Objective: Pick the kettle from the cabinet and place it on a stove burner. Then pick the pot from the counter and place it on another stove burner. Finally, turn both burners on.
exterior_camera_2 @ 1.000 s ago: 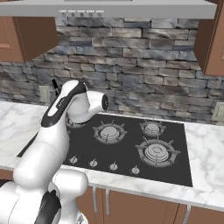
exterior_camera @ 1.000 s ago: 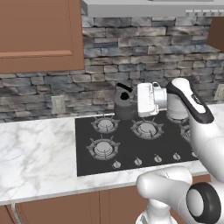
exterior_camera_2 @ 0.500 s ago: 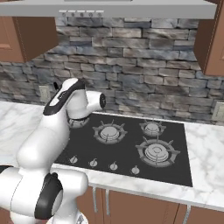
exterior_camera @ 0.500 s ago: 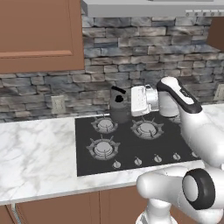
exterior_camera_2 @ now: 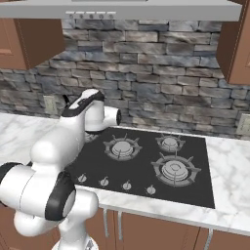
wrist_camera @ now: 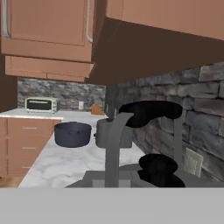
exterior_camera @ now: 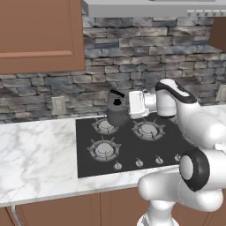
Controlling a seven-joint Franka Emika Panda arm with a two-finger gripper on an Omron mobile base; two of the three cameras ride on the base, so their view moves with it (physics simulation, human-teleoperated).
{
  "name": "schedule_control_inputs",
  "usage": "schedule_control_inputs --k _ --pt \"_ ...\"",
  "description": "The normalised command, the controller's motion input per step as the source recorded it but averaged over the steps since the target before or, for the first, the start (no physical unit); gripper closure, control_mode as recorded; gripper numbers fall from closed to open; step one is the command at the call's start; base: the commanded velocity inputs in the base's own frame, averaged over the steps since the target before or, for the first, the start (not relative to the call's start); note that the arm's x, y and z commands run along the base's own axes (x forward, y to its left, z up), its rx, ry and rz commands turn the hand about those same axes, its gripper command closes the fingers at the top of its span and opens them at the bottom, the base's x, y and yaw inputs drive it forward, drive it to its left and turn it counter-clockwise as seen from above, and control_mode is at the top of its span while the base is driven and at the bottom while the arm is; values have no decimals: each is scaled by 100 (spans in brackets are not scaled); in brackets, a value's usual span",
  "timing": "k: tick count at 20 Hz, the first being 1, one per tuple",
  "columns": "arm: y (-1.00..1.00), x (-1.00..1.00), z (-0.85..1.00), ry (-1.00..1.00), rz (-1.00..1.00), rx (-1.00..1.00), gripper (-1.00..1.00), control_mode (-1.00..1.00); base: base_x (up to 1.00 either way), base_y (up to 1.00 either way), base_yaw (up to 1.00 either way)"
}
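One kettle [exterior_camera: 117, 113], dark grey, hangs just over the back-left burner [exterior_camera: 106, 126] of the black cooktop [exterior_camera: 132, 150], its arched black handle [wrist_camera: 148, 111] pinched tight in the gripper [exterior_camera: 127, 102]. Beyond the kettle, away from the cooktop, the pot [wrist_camera: 72, 133] sits on the marble counter [wrist_camera: 61, 164], with a toaster [wrist_camera: 40, 104] farther off.

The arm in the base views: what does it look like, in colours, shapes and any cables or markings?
The arm is glossy white, built of thick rounded segments with dark grey to black bands and round caps at the joints. It ends in a boxy white hand carrying the gripper. No loose cables can be made out on it, but there is a small marking on a black band near the wrist.
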Motion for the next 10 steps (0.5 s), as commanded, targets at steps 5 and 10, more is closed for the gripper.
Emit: schedule_control_inputs --k 5,10 --pt "0 22 -12 0 4 4 100 -100 0 0 0" --pt "0 21 -5 0 0 0 100 -100 0 0 0"
